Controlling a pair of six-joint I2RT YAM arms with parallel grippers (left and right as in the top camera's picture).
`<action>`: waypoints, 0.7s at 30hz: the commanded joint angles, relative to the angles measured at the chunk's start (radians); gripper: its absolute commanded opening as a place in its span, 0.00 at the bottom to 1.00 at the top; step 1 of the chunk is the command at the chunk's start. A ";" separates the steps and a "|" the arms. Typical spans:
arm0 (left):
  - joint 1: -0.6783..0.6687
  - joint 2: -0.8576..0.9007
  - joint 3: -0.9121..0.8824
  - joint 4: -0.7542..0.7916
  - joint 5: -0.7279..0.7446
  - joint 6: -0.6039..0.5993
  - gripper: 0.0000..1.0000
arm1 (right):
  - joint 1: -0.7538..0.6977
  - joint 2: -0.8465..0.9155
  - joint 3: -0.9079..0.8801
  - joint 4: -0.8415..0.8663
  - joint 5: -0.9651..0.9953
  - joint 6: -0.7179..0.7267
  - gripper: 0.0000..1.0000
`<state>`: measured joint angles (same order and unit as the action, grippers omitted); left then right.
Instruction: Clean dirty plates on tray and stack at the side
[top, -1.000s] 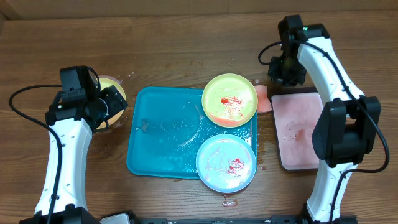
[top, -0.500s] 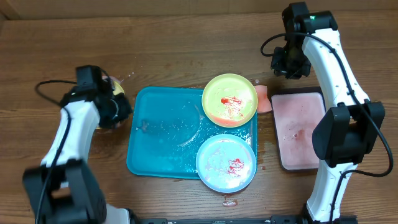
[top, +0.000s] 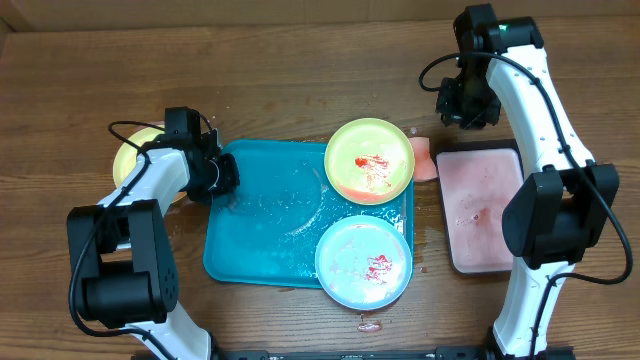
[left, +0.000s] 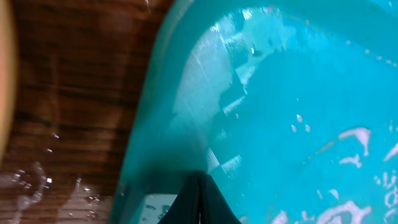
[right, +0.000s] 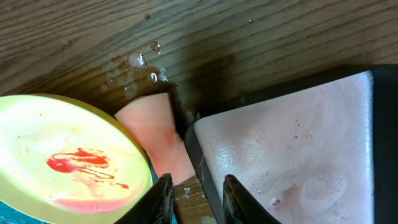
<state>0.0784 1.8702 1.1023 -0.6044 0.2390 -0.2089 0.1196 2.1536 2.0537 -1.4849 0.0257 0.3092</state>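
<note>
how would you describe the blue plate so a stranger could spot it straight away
Find the big teal tray in the middle of the table; two plates sit on its right side. The blue plate is the lower one in the overhead view, overhanging the tray's corner. It is pale blue, while above it sits a yellow-green plate.
</note>
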 joint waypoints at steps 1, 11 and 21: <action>0.000 0.039 0.006 0.000 -0.106 0.006 0.04 | 0.004 0.005 0.031 -0.001 -0.006 -0.011 0.29; 0.002 0.039 0.006 -0.024 -0.251 -0.081 0.04 | 0.004 0.005 0.031 -0.003 -0.005 -0.024 0.32; 0.002 0.039 0.006 -0.065 -0.367 -0.215 0.04 | 0.004 0.005 0.031 -0.002 -0.005 -0.038 0.34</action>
<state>0.0692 1.8702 1.1244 -0.6460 0.0223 -0.3538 0.1196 2.1536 2.0537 -1.4887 0.0254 0.2840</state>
